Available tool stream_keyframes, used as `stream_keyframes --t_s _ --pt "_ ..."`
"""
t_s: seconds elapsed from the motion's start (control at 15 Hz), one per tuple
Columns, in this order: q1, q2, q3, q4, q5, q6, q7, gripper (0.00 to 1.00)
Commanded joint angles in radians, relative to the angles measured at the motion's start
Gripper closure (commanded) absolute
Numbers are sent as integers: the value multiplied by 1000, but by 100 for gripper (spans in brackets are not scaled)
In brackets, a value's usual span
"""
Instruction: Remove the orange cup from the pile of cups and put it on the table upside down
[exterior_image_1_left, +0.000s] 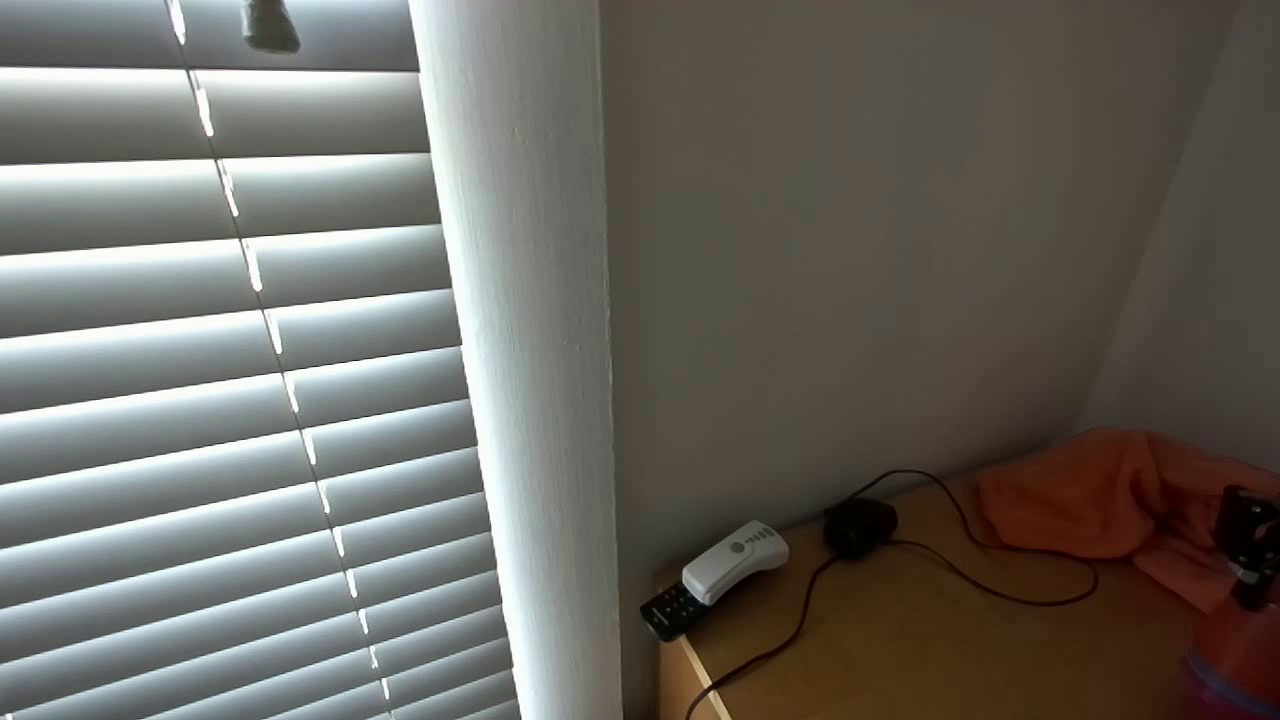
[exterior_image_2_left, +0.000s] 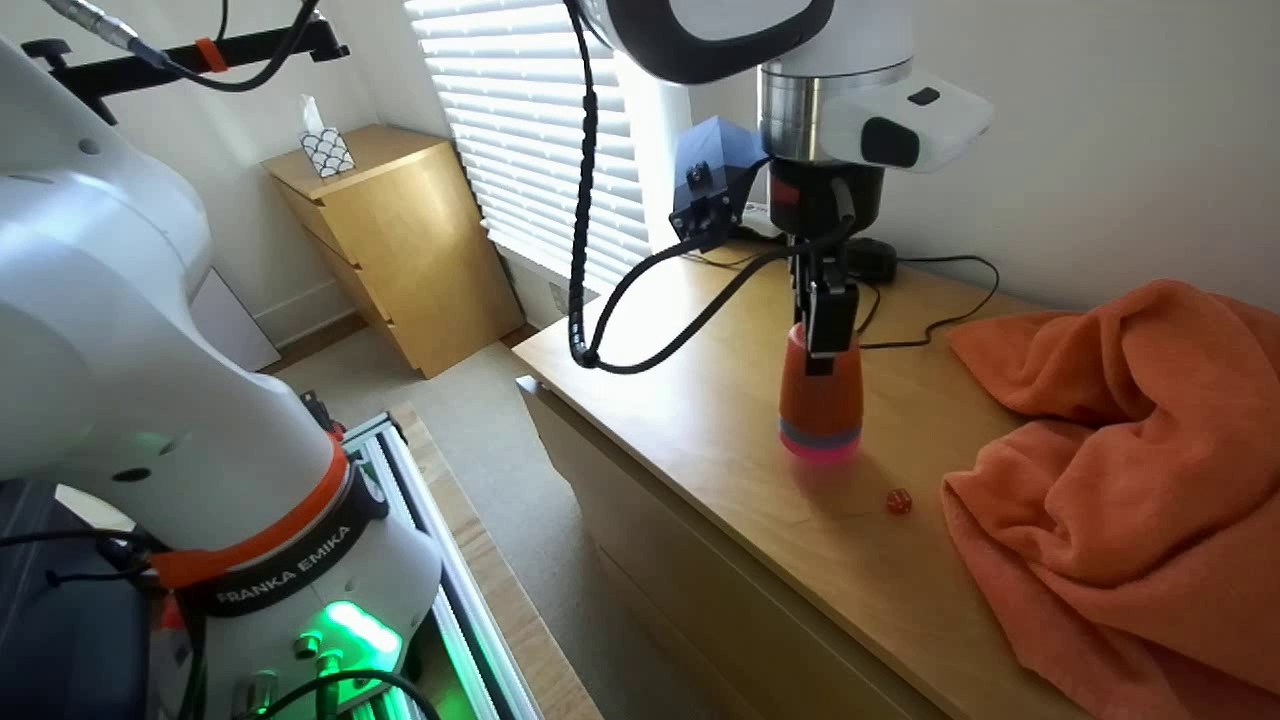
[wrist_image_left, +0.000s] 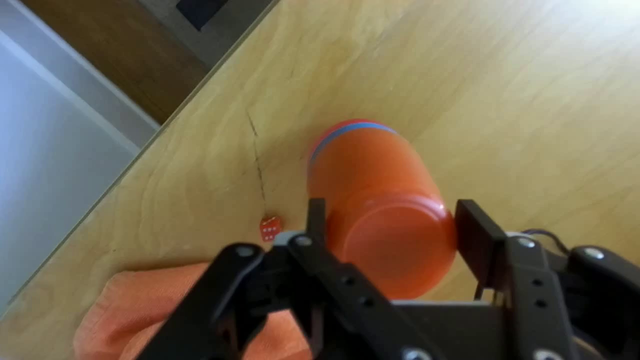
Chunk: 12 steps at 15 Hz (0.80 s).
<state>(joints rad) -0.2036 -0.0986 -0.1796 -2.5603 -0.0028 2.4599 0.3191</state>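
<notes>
Orange cup (exterior_image_2_left: 824, 405) — btm-up, axis vert.

Your arm (exterior_image_2_left: 95, 330) rises from a base (exterior_image_2_left: 300, 580) standing apart from the facing long edge of the table (exterior_image_2_left: 700, 430), a green light (exterior_image_2_left: 362, 628) glowing low on it. Your wrist (exterior_image_2_left: 840, 110) is above the table, between that edge and the back one, aimed down. Your gripper (wrist_image_left: 390, 212) hangs upright beneath, fingers (wrist_image_left: 316, 217) parted; whether they press inward is hard to see.

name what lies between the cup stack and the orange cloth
A small red die lies on the tabletop between the cup stack and the orange cloth. It shows there in an exterior view and in the wrist view.
</notes>
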Motion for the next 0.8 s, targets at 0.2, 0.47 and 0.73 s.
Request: stream_keyframes --t_s 0.2,0.47,0.73 --pt "-22 -29 13 -28 -77 69 89 60" --pt "-4 -2 -4 0 54 -20 -59 60" --pt "-2 7 0 -2 49 -8 -50 35"
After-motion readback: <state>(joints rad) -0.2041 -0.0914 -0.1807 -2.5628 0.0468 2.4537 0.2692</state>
